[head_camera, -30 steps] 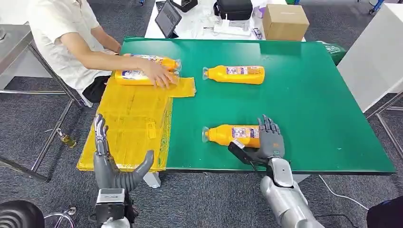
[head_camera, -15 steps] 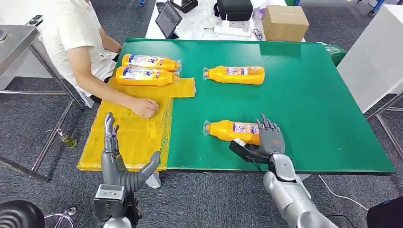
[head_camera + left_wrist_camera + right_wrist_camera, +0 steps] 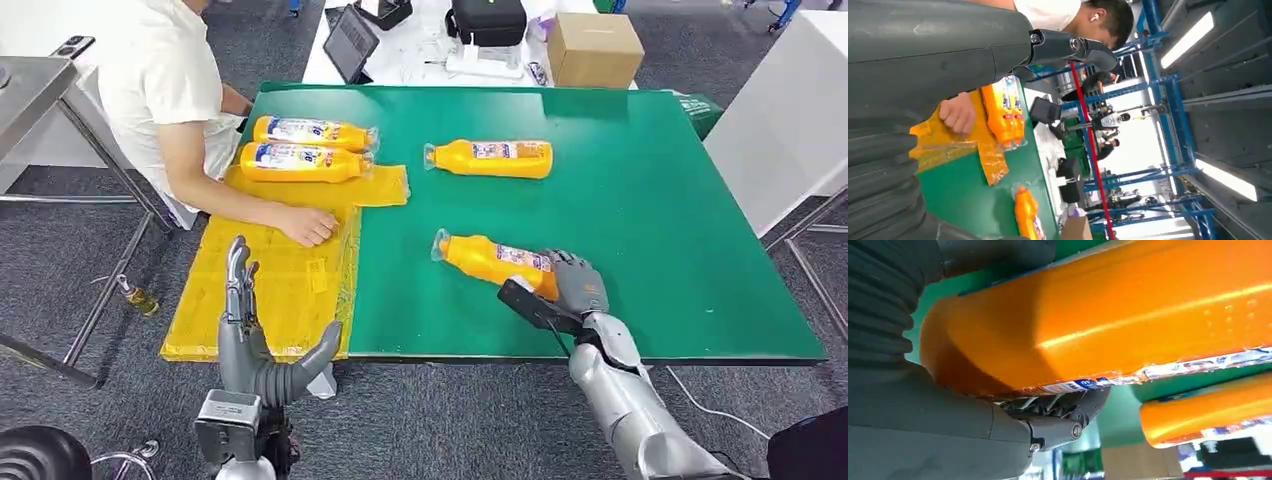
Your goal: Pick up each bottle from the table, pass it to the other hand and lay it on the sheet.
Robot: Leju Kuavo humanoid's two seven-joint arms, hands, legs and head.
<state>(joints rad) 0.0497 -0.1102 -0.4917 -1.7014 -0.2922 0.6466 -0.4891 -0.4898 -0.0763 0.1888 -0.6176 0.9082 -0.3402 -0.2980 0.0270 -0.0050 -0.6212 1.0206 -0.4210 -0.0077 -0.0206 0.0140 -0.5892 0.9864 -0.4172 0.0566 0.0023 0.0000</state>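
Right hand (image 3: 572,288) wraps the base of the bottle (image 3: 493,262) near the surface's (image 3: 650,200) front edge, neck free for handover. Left hand (image 3: 262,345) spread, empty, by the sheet (image 3: 262,285) (receiving side).

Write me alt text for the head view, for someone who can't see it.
The robot's right hand grips an orange bottle at the near edge of a green table, while its left hand waits open. Two bottles lie on a yellow sheet, where a person's hand rests.
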